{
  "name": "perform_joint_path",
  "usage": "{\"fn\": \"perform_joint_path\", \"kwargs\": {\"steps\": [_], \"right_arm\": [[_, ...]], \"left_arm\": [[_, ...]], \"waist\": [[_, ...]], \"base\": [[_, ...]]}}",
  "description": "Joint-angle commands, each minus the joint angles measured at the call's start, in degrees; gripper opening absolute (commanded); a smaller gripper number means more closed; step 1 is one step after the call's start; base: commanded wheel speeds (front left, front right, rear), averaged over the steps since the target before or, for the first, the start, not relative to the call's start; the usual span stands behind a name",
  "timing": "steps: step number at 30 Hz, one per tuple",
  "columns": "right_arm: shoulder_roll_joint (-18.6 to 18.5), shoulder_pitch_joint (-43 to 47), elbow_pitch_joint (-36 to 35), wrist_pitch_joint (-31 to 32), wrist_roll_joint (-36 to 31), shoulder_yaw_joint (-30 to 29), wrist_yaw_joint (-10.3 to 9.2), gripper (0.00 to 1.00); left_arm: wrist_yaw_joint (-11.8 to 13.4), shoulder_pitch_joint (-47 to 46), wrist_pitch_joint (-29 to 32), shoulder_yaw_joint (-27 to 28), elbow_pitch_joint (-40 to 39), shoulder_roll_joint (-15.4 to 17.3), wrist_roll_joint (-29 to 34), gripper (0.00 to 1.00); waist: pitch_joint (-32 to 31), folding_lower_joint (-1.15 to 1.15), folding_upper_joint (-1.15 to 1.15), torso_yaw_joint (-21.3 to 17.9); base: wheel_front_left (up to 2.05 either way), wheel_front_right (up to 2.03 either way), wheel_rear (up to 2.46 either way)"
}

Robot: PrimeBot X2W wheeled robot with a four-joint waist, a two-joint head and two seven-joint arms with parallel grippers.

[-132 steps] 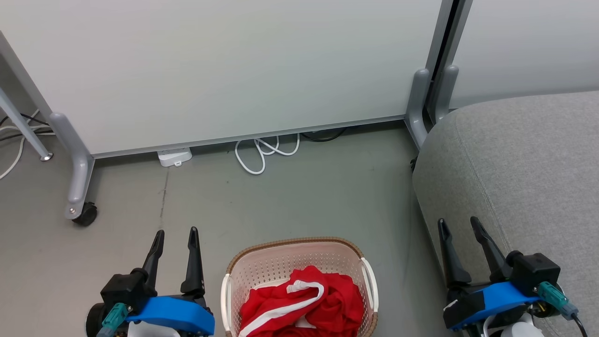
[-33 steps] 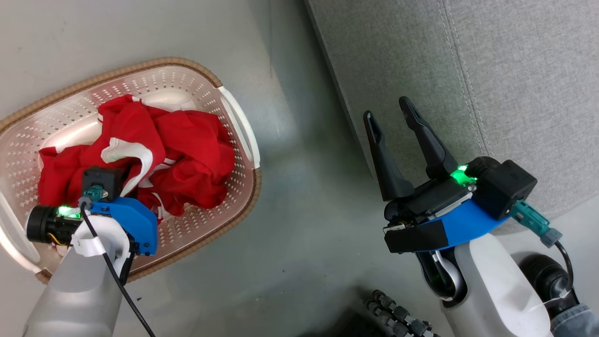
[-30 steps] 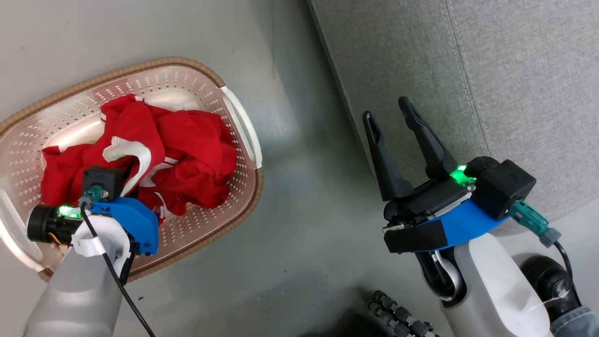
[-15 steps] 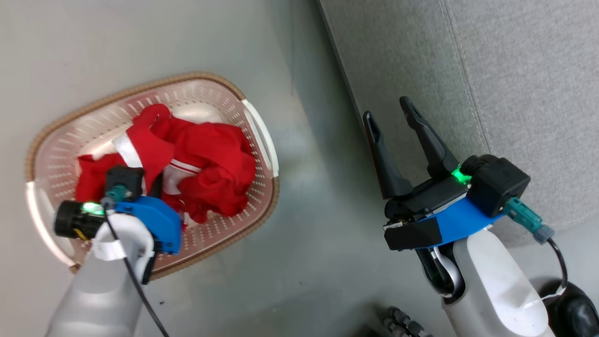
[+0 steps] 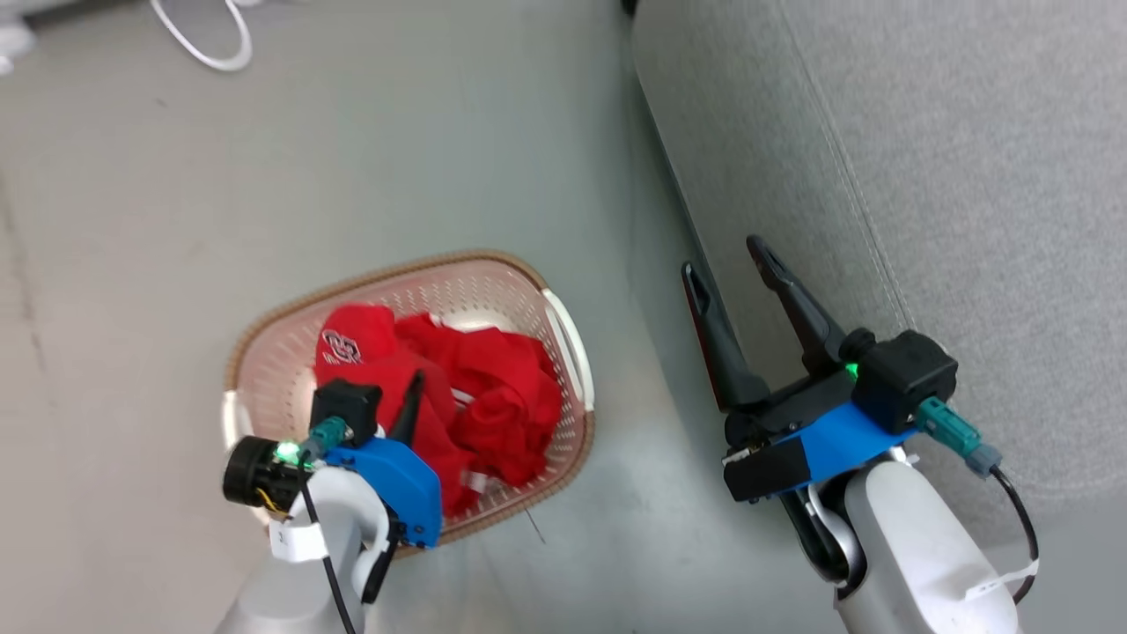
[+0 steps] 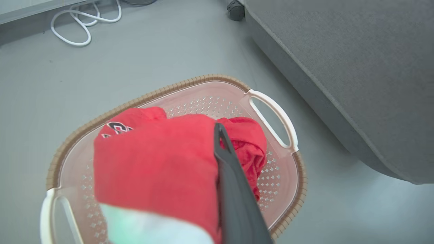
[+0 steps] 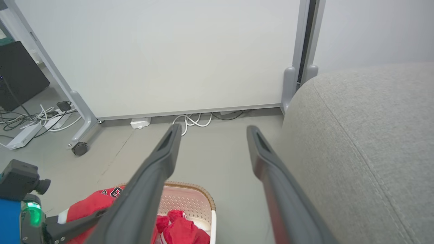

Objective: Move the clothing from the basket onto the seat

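- The left gripper is clamping down tight on a bunch of the clothing, right over the basket.
- In the left wrist view, the red fabric is bunching up against one dark finger and covering the other, with a pale blurry patch showing at the bottom edge.
- The rest of the clothing is lying crumpled inside the basket, and a dark-and-white logo is facing up near the far rim.
- The basket is sitting on the grey floor, just beside the seat but not touching it.
- The right gripper is hanging wide open with nothing between its fingers, over the seat's near edge.
- Nothing red is lying on the seat from what I can see.
- A white cable is looping on the floor, well away from the basket.
- In the right wrist view, a pale partition panel on a caster is standing behind everything.
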Motion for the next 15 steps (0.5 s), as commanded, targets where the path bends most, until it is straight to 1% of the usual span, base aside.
{"fn": "perform_joint_path", "kwargs": {"steps": [1,15], "right_arm": [[-0.18,1.19,0.54,-0.23,-0.35,-0.05,0.01,1.00],[-0.16,7.81,5.01,-0.23,0.37,-1.38,0.01,1.00]], "left_arm": [[-0.43,1.18,-0.27,-0.50,-0.89,-0.33,-0.47,0.00],[-0.27,8.67,-0.28,-2.66,-9.61,-1.43,-2.80,0.00]], "waist": [[-5.32,0.01,0.00,3.39],[-20.55,0.01,0.00,8.17]], "base": [[0.00,0.00,0.00],[0.00,0.00,0.00]]}}
